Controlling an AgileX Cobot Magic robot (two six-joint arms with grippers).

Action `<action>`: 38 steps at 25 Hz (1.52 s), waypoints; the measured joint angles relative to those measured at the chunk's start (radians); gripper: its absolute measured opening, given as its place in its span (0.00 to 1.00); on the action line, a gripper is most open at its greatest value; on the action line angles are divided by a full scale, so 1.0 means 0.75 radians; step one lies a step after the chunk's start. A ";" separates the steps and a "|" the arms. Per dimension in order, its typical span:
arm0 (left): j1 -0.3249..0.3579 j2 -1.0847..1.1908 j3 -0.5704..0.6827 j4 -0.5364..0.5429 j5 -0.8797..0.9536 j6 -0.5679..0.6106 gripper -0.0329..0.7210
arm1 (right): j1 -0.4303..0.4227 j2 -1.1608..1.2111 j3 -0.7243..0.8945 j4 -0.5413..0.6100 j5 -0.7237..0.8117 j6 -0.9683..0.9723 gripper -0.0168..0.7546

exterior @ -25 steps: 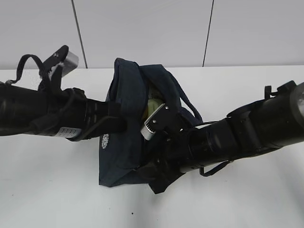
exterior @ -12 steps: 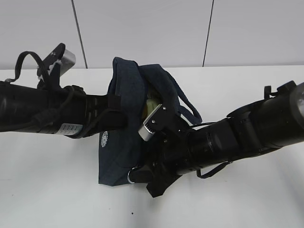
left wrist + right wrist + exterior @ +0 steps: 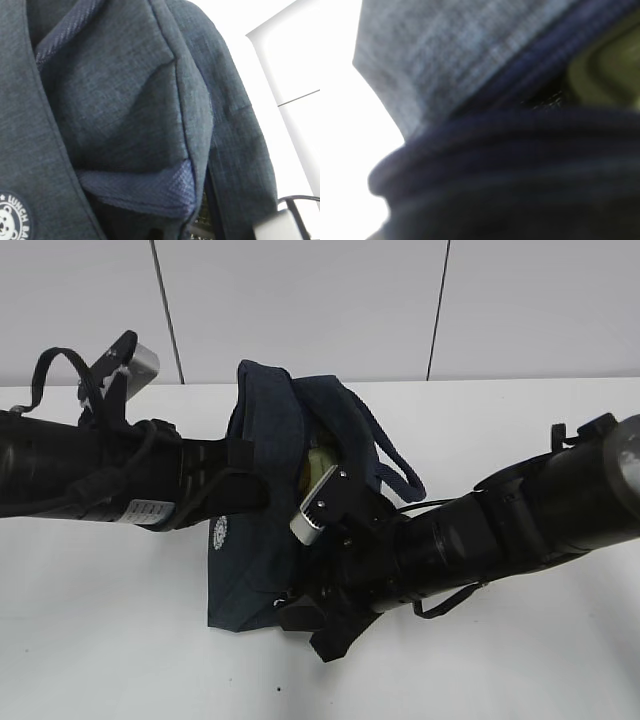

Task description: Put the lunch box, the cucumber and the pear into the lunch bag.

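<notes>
Left gripper's pinched shut at the lunch bag (image 3: 262, 540)'s left wall; right gripper's fingers are hidden, can't tell; lunch box (image 3: 321, 462) peeks inside.

- The exterior view is evenly and brightly lit; the white surface (image 3: 120, 640) is nearly washed out, with only faint, soft shadows under the arms.
- The dark lunch bag (image 3: 255, 540) loses detail in its folds.
- The left wrist view is sharp enough to show the fabric's weave.
- The right wrist view is heavily blurred, with a blown-out white background.
</notes>
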 joint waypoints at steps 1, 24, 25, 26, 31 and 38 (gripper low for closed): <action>0.000 0.000 0.000 0.000 0.000 0.000 0.02 | 0.000 0.006 -0.003 0.000 0.000 0.000 0.41; 0.000 0.000 0.000 -0.001 0.000 0.000 0.02 | 0.000 0.022 -0.005 -0.195 0.018 0.117 0.03; 0.000 0.000 0.000 -0.001 0.000 0.000 0.02 | 0.000 0.022 -0.005 -0.227 0.020 0.149 0.03; 0.000 0.000 0.000 -0.001 0.000 0.000 0.02 | 0.000 0.022 -0.005 -0.254 0.025 0.183 0.03; 0.000 0.001 0.000 0.007 0.000 0.000 0.02 | 0.000 -0.037 -0.005 -0.384 0.028 0.304 0.03; 0.000 0.001 0.000 0.140 0.024 0.000 0.02 | 0.000 -0.162 -0.005 -0.553 0.026 0.493 0.03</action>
